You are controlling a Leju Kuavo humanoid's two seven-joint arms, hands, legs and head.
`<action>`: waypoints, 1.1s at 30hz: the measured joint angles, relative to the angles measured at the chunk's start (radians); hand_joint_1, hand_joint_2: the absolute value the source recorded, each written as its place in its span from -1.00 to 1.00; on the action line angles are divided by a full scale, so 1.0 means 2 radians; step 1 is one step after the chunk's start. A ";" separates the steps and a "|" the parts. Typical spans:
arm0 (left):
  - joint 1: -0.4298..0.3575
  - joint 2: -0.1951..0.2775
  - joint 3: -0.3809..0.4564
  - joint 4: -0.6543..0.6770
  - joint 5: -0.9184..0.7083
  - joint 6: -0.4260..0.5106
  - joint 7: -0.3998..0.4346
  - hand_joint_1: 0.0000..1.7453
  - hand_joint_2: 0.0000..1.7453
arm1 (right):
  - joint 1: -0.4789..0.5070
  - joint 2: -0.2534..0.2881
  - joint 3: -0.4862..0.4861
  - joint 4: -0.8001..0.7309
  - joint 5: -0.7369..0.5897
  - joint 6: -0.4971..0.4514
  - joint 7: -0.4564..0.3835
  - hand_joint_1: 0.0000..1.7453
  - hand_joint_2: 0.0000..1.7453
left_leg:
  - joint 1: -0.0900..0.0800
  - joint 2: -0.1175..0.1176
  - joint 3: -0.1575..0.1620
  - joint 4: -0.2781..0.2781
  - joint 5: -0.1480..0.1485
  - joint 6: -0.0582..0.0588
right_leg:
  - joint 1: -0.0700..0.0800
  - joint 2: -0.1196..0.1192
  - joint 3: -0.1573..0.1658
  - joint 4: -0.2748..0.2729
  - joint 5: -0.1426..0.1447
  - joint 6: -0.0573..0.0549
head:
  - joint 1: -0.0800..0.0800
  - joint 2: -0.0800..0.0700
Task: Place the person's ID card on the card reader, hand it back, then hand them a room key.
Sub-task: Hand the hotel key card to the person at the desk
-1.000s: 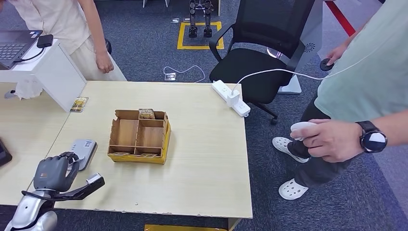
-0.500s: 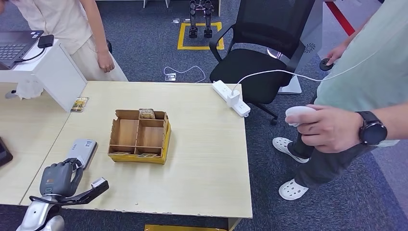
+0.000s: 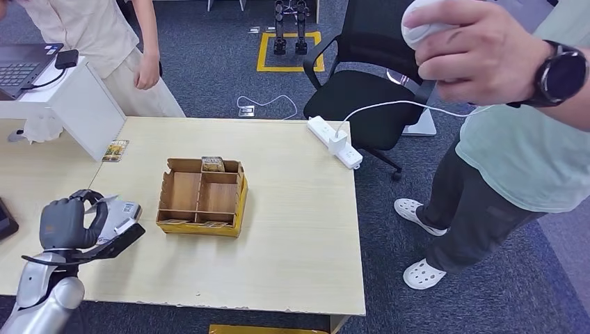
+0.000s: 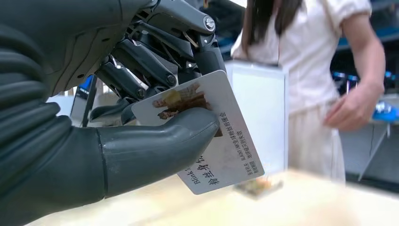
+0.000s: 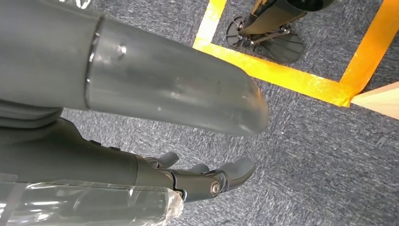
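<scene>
Wooden table [image 3: 292, 229]: one ID card [image 4: 221, 141] pinched by left robot hand [image 4: 141, 94], apparently over one card reader [image 3: 124, 212].

an office: carpeted floor, swivel chair [image 3: 376, 76], laptop [image 3: 21, 66], light wooden desks [image 3: 292, 229].

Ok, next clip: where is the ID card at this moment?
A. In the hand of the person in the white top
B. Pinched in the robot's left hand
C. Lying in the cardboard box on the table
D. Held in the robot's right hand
B: the left wrist view shows the ID card pinched between the thumb and fingers of the left hand, with the person in the white top standing beyond it, hands free.
</scene>
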 joint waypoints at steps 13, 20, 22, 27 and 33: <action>-0.060 0.024 0.007 -0.015 -0.017 -0.009 -0.002 1.00 1.00 | -0.001 -0.007 0.034 -0.002 -0.018 -0.004 0.003 -1.00 -1.00 | 0.000 0.000 0.000 0.000 0.000 0.000 | 0.000 0.000 -0.001 0.000 0.000 0.000 | 0.000 0.000; -0.106 0.024 0.003 0.004 -0.059 0.005 0.018 1.00 1.00 | -0.010 -0.009 0.058 -0.001 -0.040 -0.013 -0.001 -1.00 -1.00 | 0.000 0.000 0.000 0.000 0.000 0.000 | 0.000 0.001 -0.001 0.000 0.001 0.000 | 0.000 0.000; -0.116 0.022 0.002 0.011 -0.058 0.015 0.019 1.00 1.00 | -0.012 -0.009 0.065 -0.001 -0.046 -0.016 -0.001 -1.00 -1.00 | 0.000 0.000 0.000 0.000 0.000 0.000 | 0.000 0.001 -0.001 0.000 0.001 0.000 | 0.000 0.000; -0.131 0.013 -0.002 0.023 -0.057 0.034 0.024 1.00 1.00 | -0.013 -0.010 0.081 -0.001 -0.059 -0.023 0.000 -1.00 -1.00 | 0.000 0.000 -0.001 0.000 0.000 0.000 | 0.000 0.001 -0.001 0.000 0.001 0.000 | 0.000 0.000; -0.142 0.004 -0.005 0.032 -0.049 0.035 0.024 -1.00 1.00 | -0.013 -0.012 0.098 0.000 -0.071 -0.026 0.001 -1.00 -1.00 | 0.000 0.001 -0.001 0.000 0.000 0.000 | 0.000 0.001 -0.001 0.000 0.001 0.000 | 0.000 0.000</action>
